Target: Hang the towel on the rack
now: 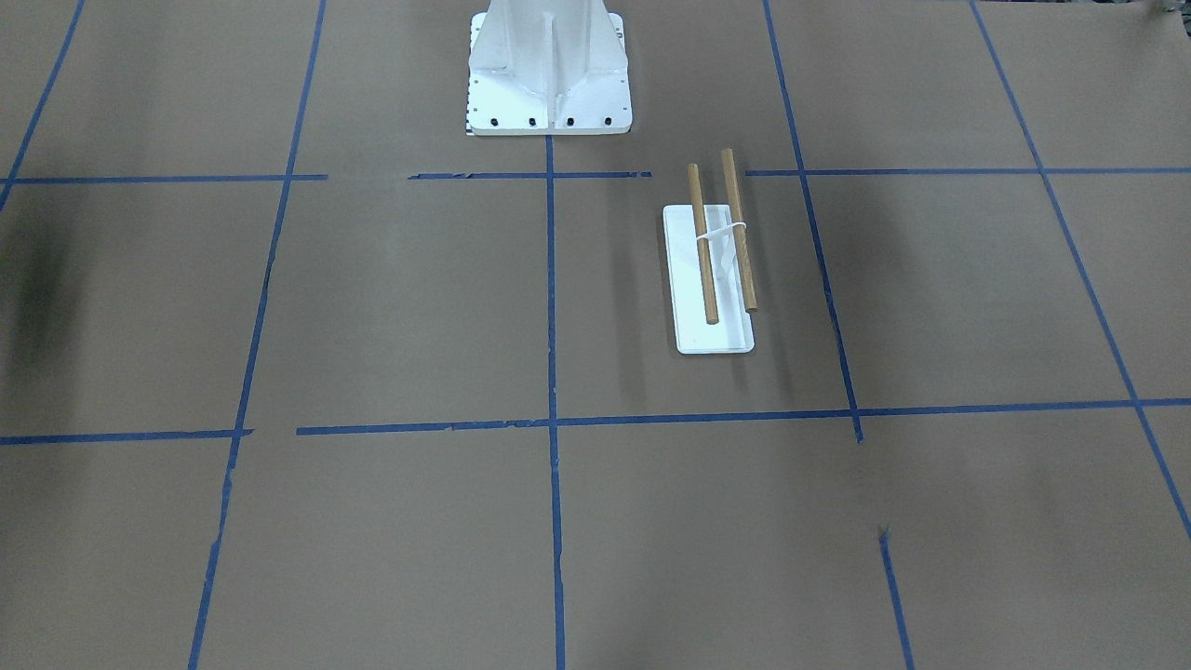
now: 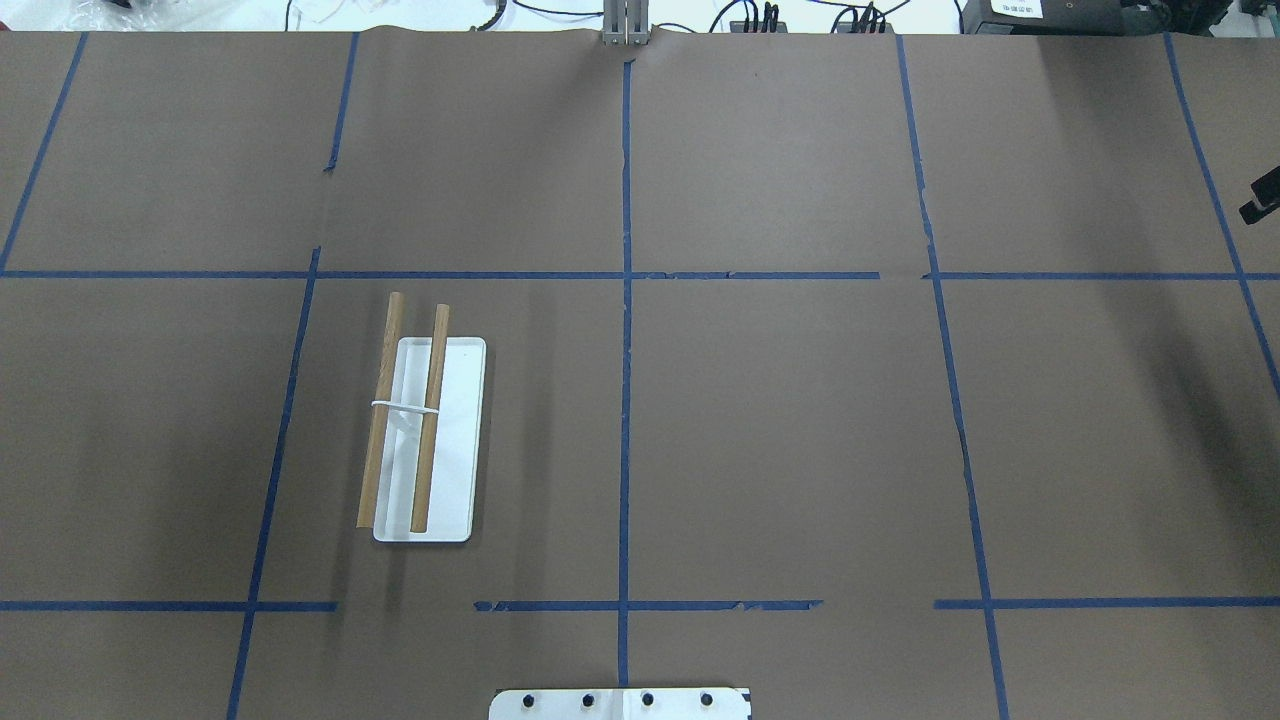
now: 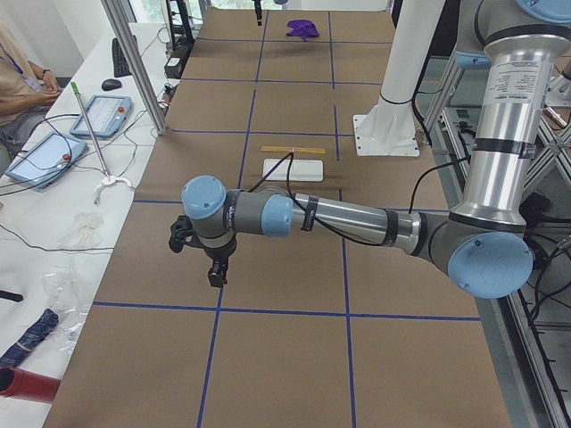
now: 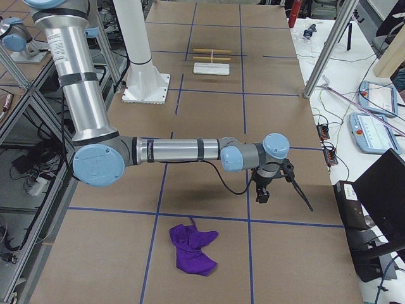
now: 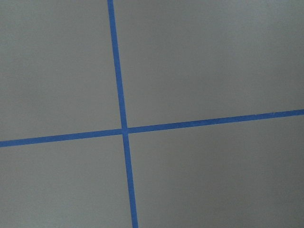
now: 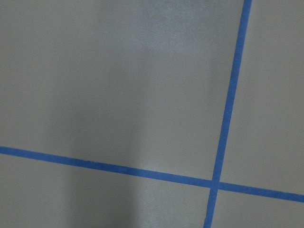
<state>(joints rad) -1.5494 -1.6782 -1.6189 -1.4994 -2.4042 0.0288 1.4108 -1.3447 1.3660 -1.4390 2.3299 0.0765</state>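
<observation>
The towel lies in a heap on the bench at the robot's right end, at about 7 o'clock from the right hand in the right-side view. The rack stands well apart from it on the robot's left half, near 8 o'clock from the bench's middle in the overhead view. The step seems to be the first pickup. It would go best with a pinch on a loose edge or corner rather than the bunched middle, then a high lift so the cloth hangs free before crossing to the rack. For both the right hand and the left hand, I cannot tell whether the fingers are apart or together. The towel is soft, purple and crumpled into folds. The rack has two round, light-brown wooden dowels lying parallel over a flat white base with rounded corners. The bench is covered in matte brown paper gridded with blue tape.
</observation>
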